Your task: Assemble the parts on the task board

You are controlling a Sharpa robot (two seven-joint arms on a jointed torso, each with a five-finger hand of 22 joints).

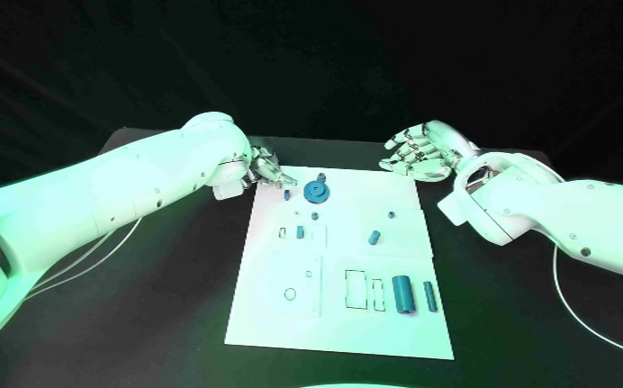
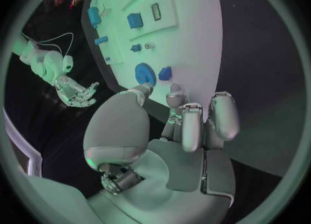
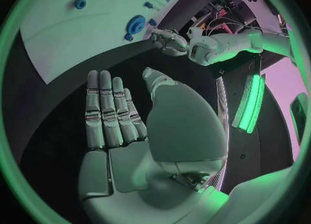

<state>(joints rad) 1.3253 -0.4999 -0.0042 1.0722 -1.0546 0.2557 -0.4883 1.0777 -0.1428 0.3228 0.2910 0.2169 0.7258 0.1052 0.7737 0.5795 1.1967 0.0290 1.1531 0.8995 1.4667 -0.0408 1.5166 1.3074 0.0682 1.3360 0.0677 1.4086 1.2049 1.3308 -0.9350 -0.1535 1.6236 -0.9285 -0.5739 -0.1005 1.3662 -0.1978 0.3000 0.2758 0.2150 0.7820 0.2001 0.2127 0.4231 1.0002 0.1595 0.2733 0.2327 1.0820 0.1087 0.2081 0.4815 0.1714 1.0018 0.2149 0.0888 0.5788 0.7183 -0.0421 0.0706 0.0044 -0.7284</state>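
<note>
Two hands frame the far end of the task board (image 1: 340, 262): the left hand (image 1: 266, 170) sits at its far corner, fingers (image 2: 192, 125) curled in with nothing between them, with the round blue gear (image 1: 317, 193) and a small blue part (image 1: 285, 195) on the board just beyond the fingertips. The right hand (image 1: 422, 149) hovers over the table (image 1: 156, 316) beside the opposite corner, fingers (image 3: 110, 115) straight, spread and holding nothing. To do this step well, the left fingers should probably uncurl before closing in, then pinch the small part cleanly without nudging the gear.
</note>
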